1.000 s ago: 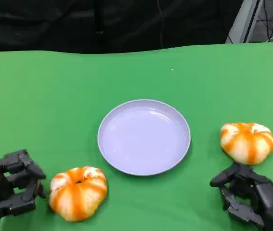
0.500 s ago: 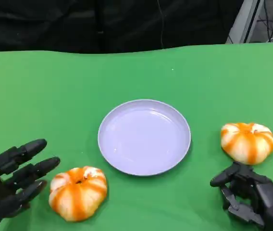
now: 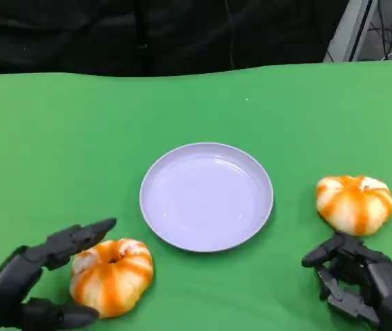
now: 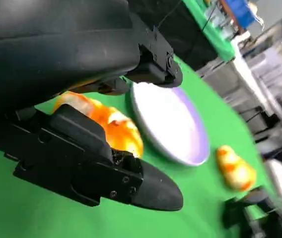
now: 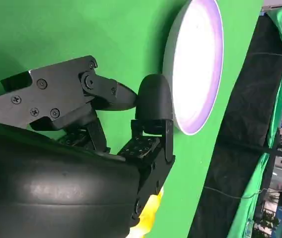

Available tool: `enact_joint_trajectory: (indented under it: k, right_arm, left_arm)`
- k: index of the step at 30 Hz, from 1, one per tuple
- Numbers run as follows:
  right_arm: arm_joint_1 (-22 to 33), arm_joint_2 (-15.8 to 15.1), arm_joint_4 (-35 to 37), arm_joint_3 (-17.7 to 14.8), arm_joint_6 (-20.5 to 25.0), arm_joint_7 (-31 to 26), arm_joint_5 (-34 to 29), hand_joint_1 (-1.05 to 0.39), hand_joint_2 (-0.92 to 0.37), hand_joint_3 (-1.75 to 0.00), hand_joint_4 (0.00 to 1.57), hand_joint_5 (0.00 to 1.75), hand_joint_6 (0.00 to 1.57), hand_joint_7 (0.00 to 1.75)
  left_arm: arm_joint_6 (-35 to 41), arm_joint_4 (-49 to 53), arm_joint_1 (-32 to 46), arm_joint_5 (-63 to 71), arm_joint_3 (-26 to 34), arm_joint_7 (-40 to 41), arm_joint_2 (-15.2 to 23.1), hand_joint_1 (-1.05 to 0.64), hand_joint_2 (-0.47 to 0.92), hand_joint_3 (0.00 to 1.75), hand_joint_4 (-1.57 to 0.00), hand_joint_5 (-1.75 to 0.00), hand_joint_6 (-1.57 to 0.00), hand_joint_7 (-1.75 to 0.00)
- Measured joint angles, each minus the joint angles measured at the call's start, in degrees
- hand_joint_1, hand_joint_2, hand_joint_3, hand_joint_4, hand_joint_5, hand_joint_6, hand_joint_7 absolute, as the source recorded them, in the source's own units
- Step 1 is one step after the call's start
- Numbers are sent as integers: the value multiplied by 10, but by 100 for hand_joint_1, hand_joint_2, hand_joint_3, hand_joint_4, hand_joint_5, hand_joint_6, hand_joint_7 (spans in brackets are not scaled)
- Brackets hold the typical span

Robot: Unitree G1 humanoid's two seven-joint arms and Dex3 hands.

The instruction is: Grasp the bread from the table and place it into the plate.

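The left hand [image 3: 34, 279], fingers spread and holding nothing, cups around the nearer bread [image 3: 112, 276] on the desk [image 3: 58, 138], just short of the plate [image 3: 206, 196]; closing off-centre could squash the bread or roll it away.

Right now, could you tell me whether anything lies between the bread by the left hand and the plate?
Nothing visible does. The bread sits beside the plate with bare green cloth between them, and the left hand is spread around the bread.
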Motion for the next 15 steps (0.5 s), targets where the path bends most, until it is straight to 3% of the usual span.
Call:
enact_joint_trajectory:
  k: [9,15]
  right_arm:
    - [-1,0,2,0,0,-2,-1,-16,-84,-66,69,175,75,123]
    - [-4,0,5,1,0,-5,-2,-15,-84,-66,69,175,74,124]
  left_arm:
    - [17,-63,19,212,-48,217,53,-104,92,37,-27,-1,-28,0]
    - [87,-123,31,280,-92,277,76,-101,92,40,-29,-1,-29,0]
